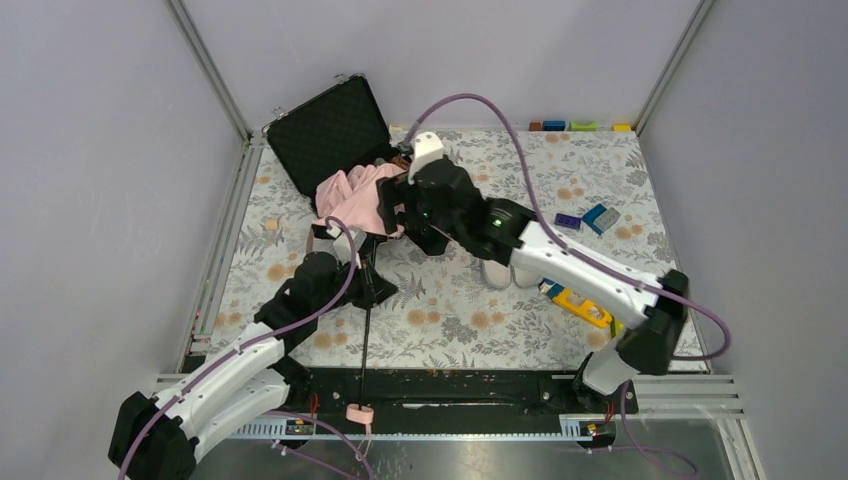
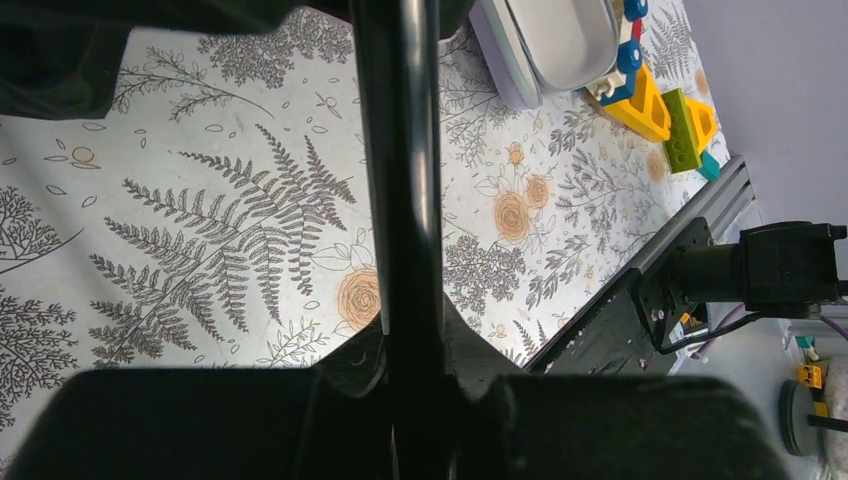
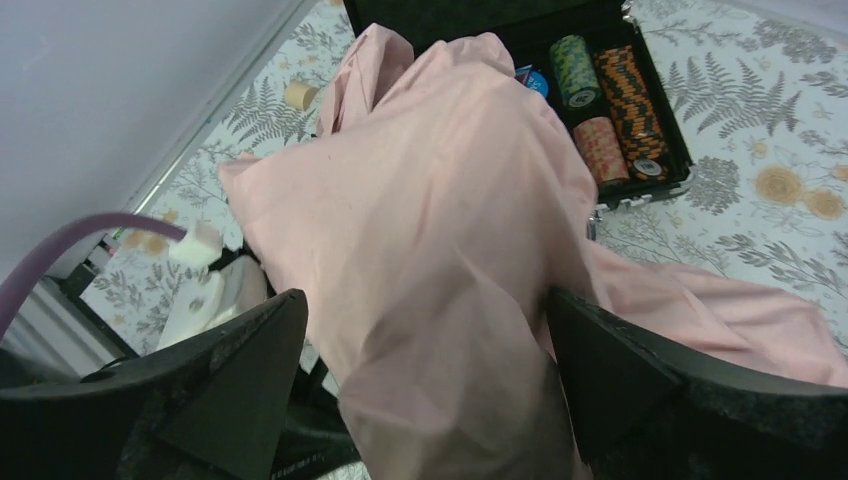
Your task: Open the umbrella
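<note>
Tight by the case (image 1: pixel 330 135)
The umbrella (image 1: pixel 352 198) drapes its front edge; open worktop (image 1: pixel 450 320) lies nearer than the case.

— What colour is the umbrella canopy (image 3: pixel 440 200)?
— Pale pink, plain. Its shaft (image 2: pixel 405 200) is black and the handle (image 1: pixel 360 413) is pink.
— And the tablecloth (image 2: pixel 200 230)?
— White, printed with grey ferns and peach-orange roses.
— The case (image 1: pixel 330 130)?
— Black, lining too. The poker chips (image 3: pixel 620 90) inside: one stack mottled green, one orange with black stripes, one salmon.
— The toy bricks (image 2: pixel 660 110)?
— Yellow and green, with bits of blue and red.
— The cable (image 1: pixel 480 100)?
— Purple. The arms (image 1: pixel 575 265) are white with black joints.
</note>
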